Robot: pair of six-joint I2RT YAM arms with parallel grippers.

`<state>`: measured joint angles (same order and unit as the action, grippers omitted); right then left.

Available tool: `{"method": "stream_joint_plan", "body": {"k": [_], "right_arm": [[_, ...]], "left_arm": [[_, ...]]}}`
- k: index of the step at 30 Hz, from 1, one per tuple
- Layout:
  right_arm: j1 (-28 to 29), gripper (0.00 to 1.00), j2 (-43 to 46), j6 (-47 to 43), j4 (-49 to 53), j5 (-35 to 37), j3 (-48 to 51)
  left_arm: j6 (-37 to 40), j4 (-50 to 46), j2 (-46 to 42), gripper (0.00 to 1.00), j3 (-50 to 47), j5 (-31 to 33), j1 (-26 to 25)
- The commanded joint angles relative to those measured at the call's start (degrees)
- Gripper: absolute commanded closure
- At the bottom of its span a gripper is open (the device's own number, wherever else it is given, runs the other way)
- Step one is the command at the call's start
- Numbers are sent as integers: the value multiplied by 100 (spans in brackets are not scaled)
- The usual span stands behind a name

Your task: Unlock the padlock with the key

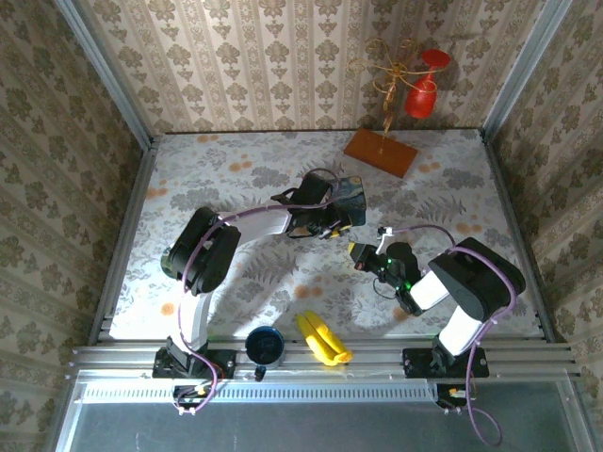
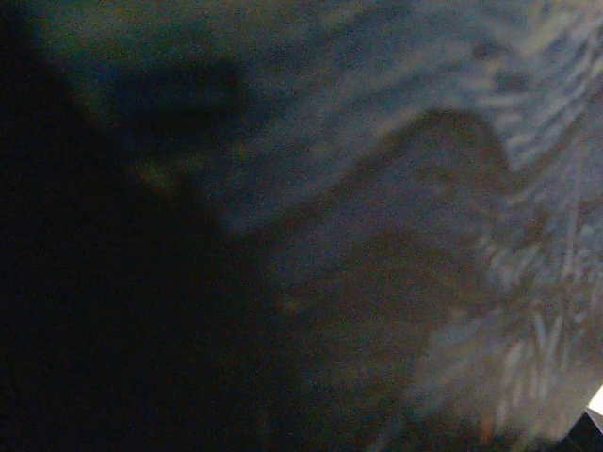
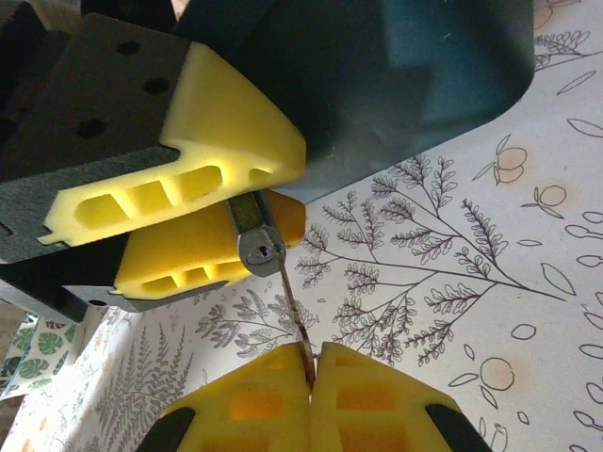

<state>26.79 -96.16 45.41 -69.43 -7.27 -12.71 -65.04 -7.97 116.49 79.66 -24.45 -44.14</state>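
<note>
right wrist view, foreground: right gripper, both yellow fingers clenched together with no gap. they pinch the bow end of the key. the thin blade runs up and slightly left from the pinch. its tip meets the bottom face of the padlock. how deep it sits in the keyway cannot be told.

the padlock is small and silver with a dark edge. it sits between the two yellow fingers of the left gripper, which grasps it from the upper left. the lock body projects just past the fingertips toward the key. the shackle is hidden behind the fingers.

directly behind the left gripper lies the blue box, its rounded corner resting on the leaf-printed tablecloth.

left wrist view: blurred blue and brown brushwork very close to the lens; no finer detail readable.

top view: both grippers meet near mid-table, with the blue box just beyond the left one. bananas and a dark mug lie at the near edge between the arm bases. a wooden stand holding a red goblet is at the far side, well apart.
</note>
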Motion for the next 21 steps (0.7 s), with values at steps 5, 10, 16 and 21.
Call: {"method": "stream_joint_plan", "body": {"k": [5,10,16,21], "right_arm": [[-32,100,431,-127,60,175,20],[-33,100,552,-150,254,212,83],[-33,100,242,-63,-73,216,-41],[-42,100,-74,26,-392,158,-247]], "left_arm": [[-264,-283,-144,100,-165,-570,19],[-269,-262,-170,100,-170,-567,37],[-264,-251,-156,100,-143,-588,13],[-239,-249,-146,100,-134,-652,-15]]}}
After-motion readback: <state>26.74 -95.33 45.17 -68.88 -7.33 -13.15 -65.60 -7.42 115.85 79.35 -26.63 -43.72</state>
